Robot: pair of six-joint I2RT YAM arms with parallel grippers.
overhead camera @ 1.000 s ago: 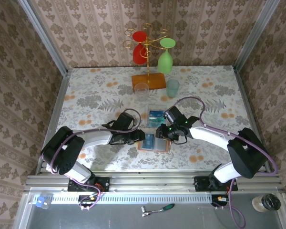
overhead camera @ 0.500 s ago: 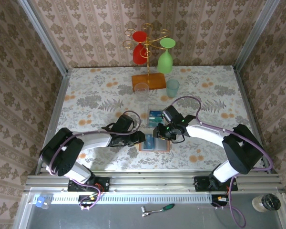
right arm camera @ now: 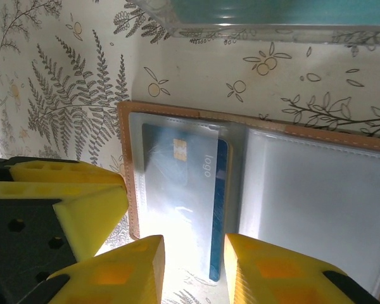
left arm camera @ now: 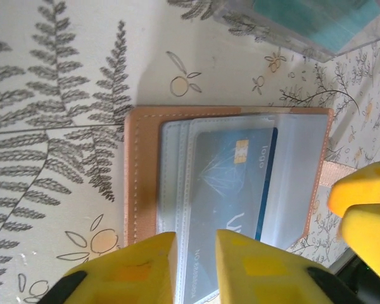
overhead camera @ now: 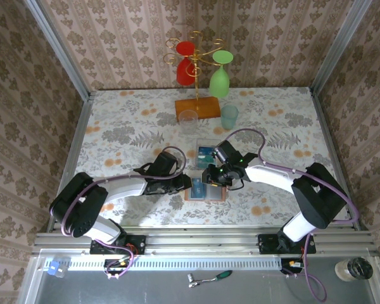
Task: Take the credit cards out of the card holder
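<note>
The card holder [overhead camera: 206,190] lies open on the table, salmon-brown with clear pockets [left arm camera: 139,171]. A blue credit card [left arm camera: 234,177] with a chip sits in its left pocket, and in the right wrist view one end of the card [right arm camera: 183,190] sticks out of the pocket toward the holder's middle fold. My left gripper [overhead camera: 189,183] stands over the holder's left side, jaws [left arm camera: 196,266] narrowly apart across the pocket's stitched edge. Facing it from the right, my right gripper [overhead camera: 209,179] is open [right arm camera: 193,266] on either side of the card's protruding end.
A clear plastic box [overhead camera: 208,152] with teal cards stands just behind the holder [right arm camera: 259,16]. Farther back are a clear cup [overhead camera: 188,118], a bluish cup [overhead camera: 229,116] and an orange rack base [overhead camera: 197,106] carrying red and green glasses.
My right gripper has shifted left over the card holder. The left gripper's jaws have narrowed while staying at the holder's left side.
</note>
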